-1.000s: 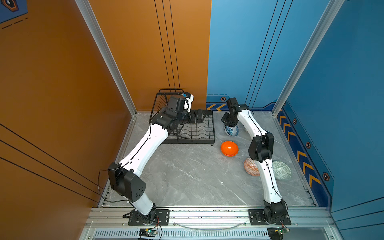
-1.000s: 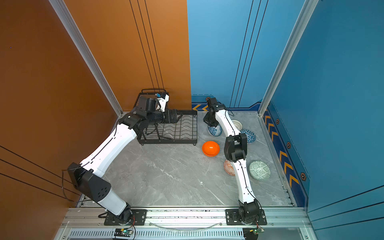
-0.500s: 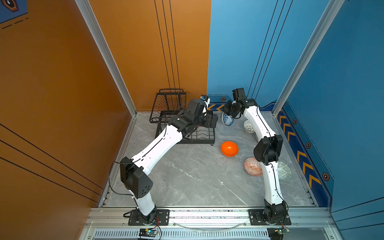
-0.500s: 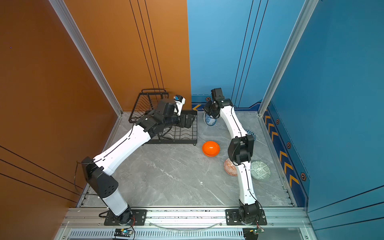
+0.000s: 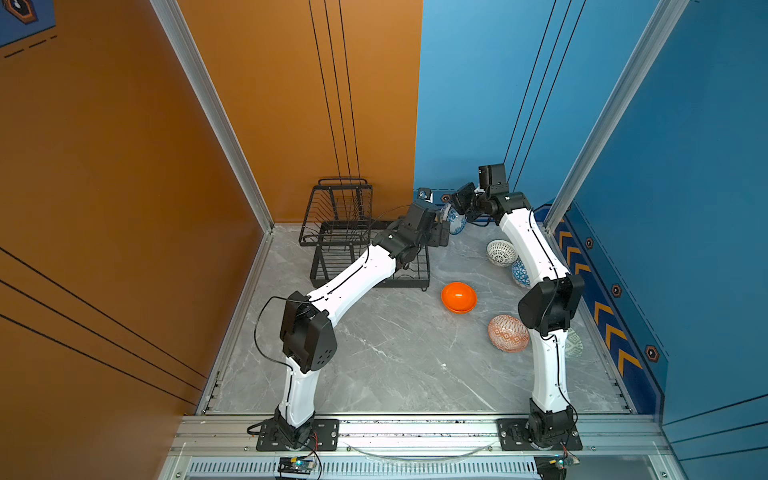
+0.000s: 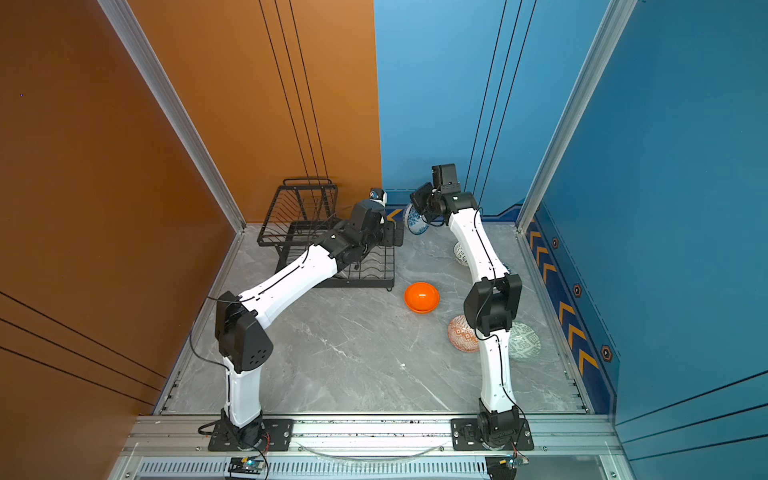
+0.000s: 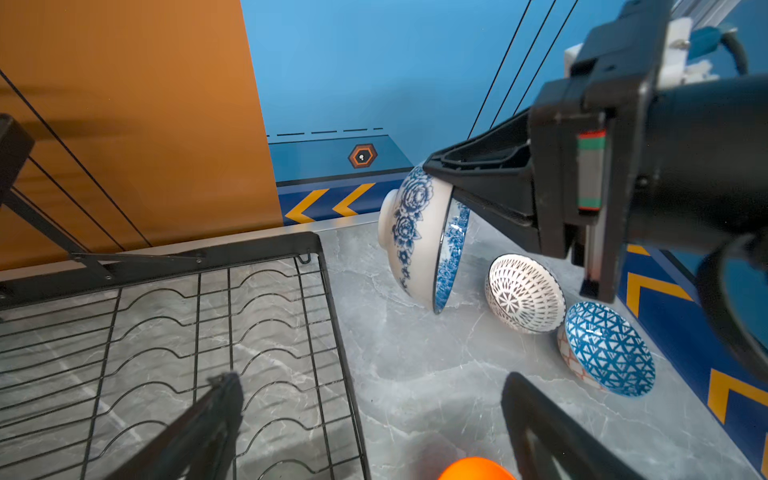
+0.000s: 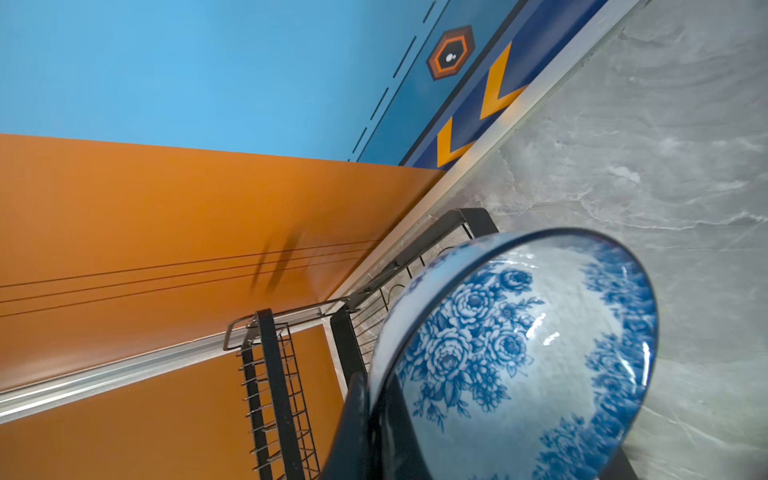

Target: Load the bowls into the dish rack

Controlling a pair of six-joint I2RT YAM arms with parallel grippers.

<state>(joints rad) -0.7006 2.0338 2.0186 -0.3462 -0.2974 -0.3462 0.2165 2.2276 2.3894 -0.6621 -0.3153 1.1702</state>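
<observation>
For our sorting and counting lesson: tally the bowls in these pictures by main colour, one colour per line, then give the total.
Blue and white: 2 (floral bowl, triangle bowl)
Orange: 2 (plain orange bowl, orange geometric bowl)
White with dark lattice: 1 (lattice bowl)
Pale green: 1 (green patterned bowl)
Total: 6

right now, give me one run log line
right gripper: shut on floral bowl, held on edge | left gripper: open, empty | dish rack: no bowls visible
</observation>
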